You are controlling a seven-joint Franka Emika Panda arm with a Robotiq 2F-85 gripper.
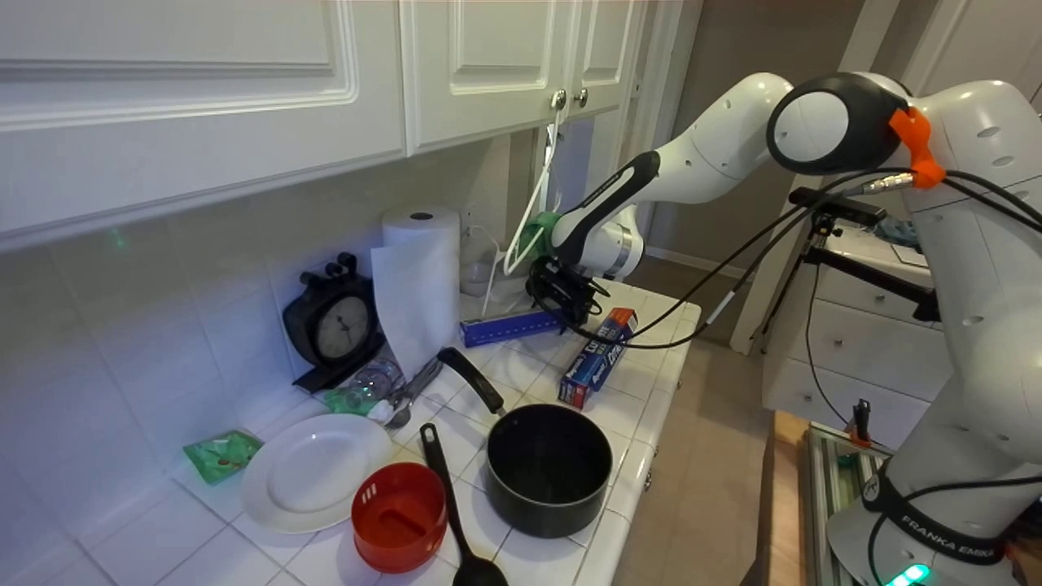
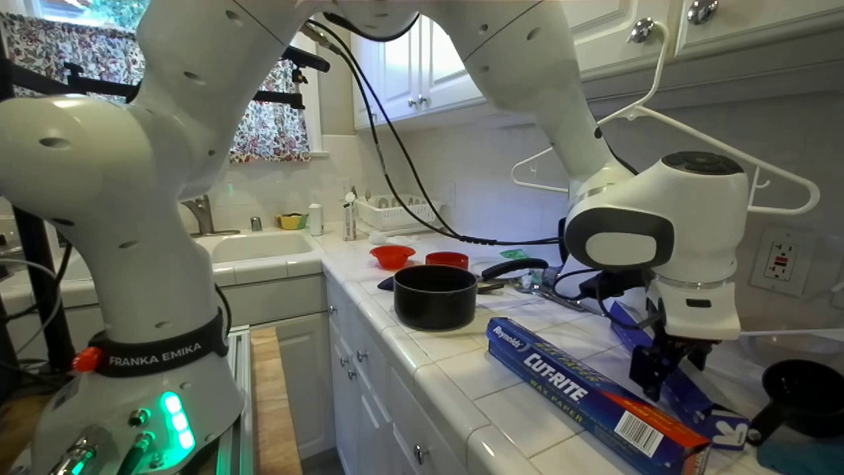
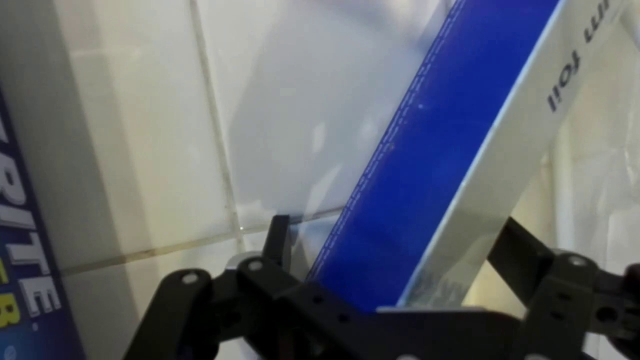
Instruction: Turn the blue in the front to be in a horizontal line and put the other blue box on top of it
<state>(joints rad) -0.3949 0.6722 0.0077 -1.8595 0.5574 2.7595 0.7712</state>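
Observation:
The blue in the front is a Cut-Rite wax paper carton [image 1: 598, 358] [image 2: 560, 386] with white lettering and a red end, lying on the tiles near the counter edge. A strip of that carton [image 3: 31, 250] shows at the left of the wrist view. Closer to the wall lies the other blue box [image 1: 513, 327] [image 3: 430, 160], a slim dark blue foil box partly hidden by the arm. My gripper [image 2: 674, 369] [image 3: 400, 250] is lowered over it, jaws apart. In the wrist view a gap separates the left finger [image 3: 278, 240] from the box; whether the right one touches cannot be told.
A black pot [image 1: 553, 517], a red bowl [image 1: 399, 553] and a white plate [image 1: 269, 488] share the counter. A paper towel roll [image 1: 431, 301] stands near the wall. A white hanger [image 2: 659, 112] dangles from a cabinet knob behind the arm. A small black pan [image 2: 808, 396] sits past the gripper.

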